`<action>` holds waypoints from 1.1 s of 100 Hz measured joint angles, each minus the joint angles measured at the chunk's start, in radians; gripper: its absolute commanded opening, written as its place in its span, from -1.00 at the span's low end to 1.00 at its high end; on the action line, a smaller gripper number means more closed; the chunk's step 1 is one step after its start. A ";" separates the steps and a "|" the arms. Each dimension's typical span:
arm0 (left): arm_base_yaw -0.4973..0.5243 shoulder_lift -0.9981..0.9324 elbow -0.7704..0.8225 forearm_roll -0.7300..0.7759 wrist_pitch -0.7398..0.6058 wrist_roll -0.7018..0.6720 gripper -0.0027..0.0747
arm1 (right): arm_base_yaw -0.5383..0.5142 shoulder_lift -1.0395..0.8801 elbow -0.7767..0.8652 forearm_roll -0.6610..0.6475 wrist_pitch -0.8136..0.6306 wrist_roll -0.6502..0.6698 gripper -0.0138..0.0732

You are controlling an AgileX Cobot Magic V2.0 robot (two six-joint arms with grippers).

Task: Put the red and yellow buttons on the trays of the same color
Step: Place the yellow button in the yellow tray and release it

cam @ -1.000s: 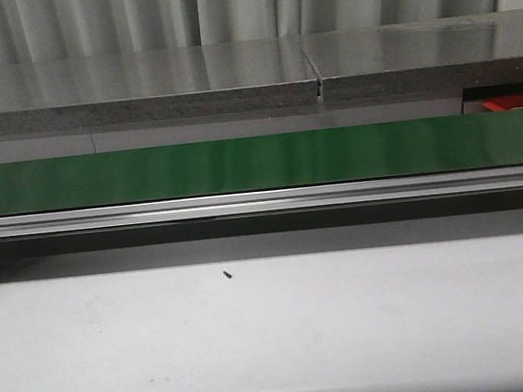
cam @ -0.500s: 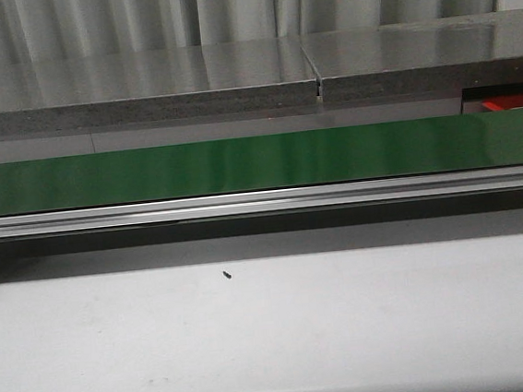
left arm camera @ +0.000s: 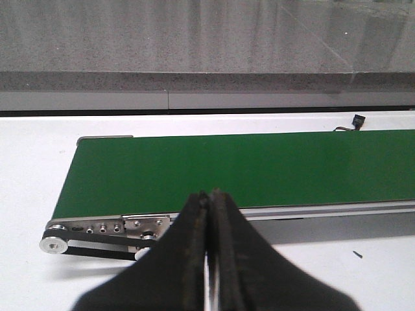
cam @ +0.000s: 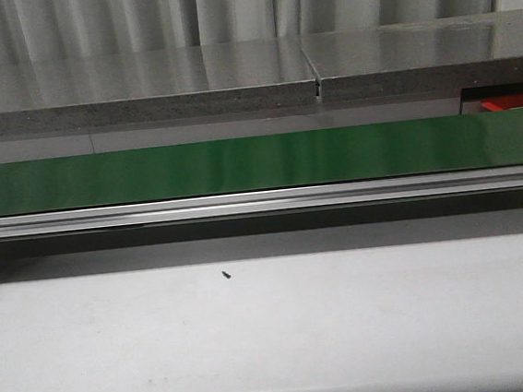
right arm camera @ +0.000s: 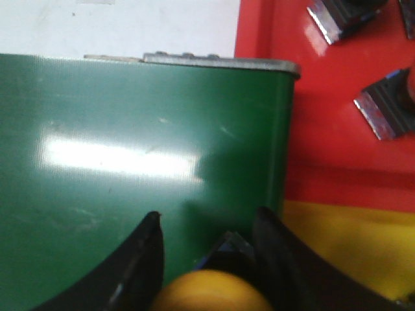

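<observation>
In the right wrist view my right gripper (right arm camera: 209, 219) is shut on a yellow button (right arm camera: 211, 291) with a dark base, held over the end of the green belt (right arm camera: 130, 149). Just past that end lie the red tray (right arm camera: 318, 142) and the yellow tray (right arm camera: 350, 240). Three dark-based buttons (right arm camera: 382, 107) lie on the red tray. My left gripper (left arm camera: 209, 197) is shut and empty, above the table before the belt's other end (left arm camera: 227, 168). Neither gripper shows in the front view.
The front view shows the bare green belt (cam: 240, 164) on its aluminium rail, a grey counter (cam: 139, 83) behind it and a corner of the red tray (cam: 512, 100) at far right. A small dark speck (cam: 226, 274) lies on the white table.
Earlier the yellow button and the right gripper showed at the far right edge of the front view. They have moved out of that view since.
</observation>
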State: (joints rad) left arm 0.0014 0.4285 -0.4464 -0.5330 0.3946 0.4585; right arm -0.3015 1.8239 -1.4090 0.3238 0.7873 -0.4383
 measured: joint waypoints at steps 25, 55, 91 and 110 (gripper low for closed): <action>0.000 0.000 0.000 0.000 0.000 0.000 -0.98 | -0.090 -0.137 0.002 -0.002 0.126 0.072 -0.23; 0.000 0.000 0.000 0.000 0.000 0.000 -0.98 | -0.259 -0.291 0.168 -0.002 0.105 0.138 -0.23; 0.000 0.000 0.000 0.000 0.000 0.000 -0.98 | -0.364 -0.299 0.446 0.011 -0.171 0.156 -0.23; 0.000 0.000 0.000 0.000 0.000 0.000 -0.98 | -0.364 -0.242 0.464 0.021 -0.245 0.156 -0.23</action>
State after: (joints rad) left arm 0.0014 0.4285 -0.4464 -0.5330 0.3946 0.4585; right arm -0.6660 1.5817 -0.9452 0.3452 0.5420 -0.2821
